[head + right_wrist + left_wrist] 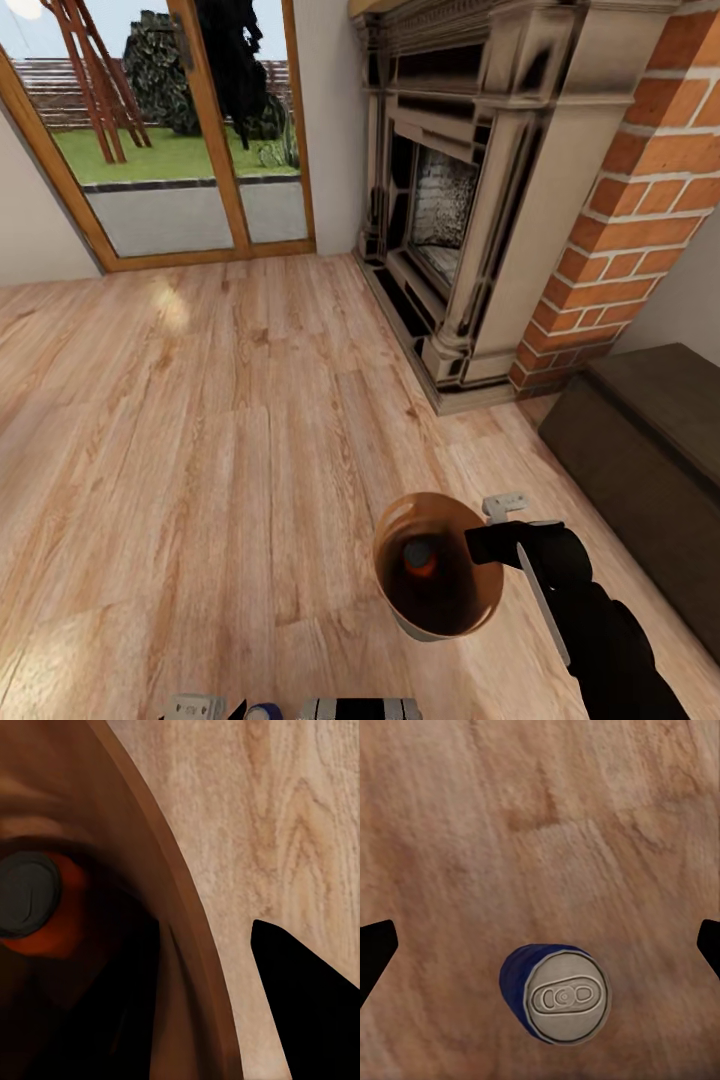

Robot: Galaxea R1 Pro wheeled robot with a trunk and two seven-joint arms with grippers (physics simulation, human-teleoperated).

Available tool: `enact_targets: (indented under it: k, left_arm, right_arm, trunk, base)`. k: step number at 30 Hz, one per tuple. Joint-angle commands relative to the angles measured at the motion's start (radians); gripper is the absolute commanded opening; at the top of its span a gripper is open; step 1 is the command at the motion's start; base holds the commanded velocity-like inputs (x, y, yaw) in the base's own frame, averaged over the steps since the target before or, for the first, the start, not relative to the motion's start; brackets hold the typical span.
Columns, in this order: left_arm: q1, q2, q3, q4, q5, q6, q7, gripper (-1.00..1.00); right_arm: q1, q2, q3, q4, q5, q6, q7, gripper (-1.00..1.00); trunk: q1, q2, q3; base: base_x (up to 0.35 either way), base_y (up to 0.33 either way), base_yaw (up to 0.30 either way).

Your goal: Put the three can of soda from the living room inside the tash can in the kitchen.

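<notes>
The right pincer (497, 540) grips the rim of the tash can (440, 568), an orange can (420, 556) inside. The left pincer (540, 949) hangs open above the blue can (556, 994) on the floor (200, 420).

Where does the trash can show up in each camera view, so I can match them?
Head view: trash can lower centre-right, right end effector at its rim.
Right wrist view: its copper inside close up, orange can within.
Left wrist view: blue can over bare floor instead.
Shared landmark: wood plank floor.
</notes>
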Motion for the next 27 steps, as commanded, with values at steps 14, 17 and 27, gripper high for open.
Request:
enact_targets:
  k: [14, 17, 27]
  left_arm:
    - [0.0, 0.0, 0.0, 0.0, 0.0, 0.0, 0.0, 1.0]
    - [0.0, 0.0, 0.0, 0.0, 0.0, 0.0, 0.0, 1.0]
    - [0.0, 0.0, 0.0, 0.0, 0.0, 0.0, 0.0, 1.0]
  right_arm:
    - [0.002, 0.001, 0.004, -0.003, -0.024, 0.001, 0.004, -1.0]
    - [0.003, 0.002, 0.007, -0.005, -0.024, 0.001, 0.004, -1.0]
    - [0.004, 0.002, 0.012, -0.017, -0.024, 0.001, 0.004, -1.0]
  trunk:
    - [0.054, -0.098, -0.044]
    - [0.065, -0.119, -0.053]
    - [0.065, -0.119, -0.053]
  base:
    - [0.0, 0.0, 0.0]
    - [0.0, 0.0, 0.0]
    - [0.0, 0.0, 0.0]
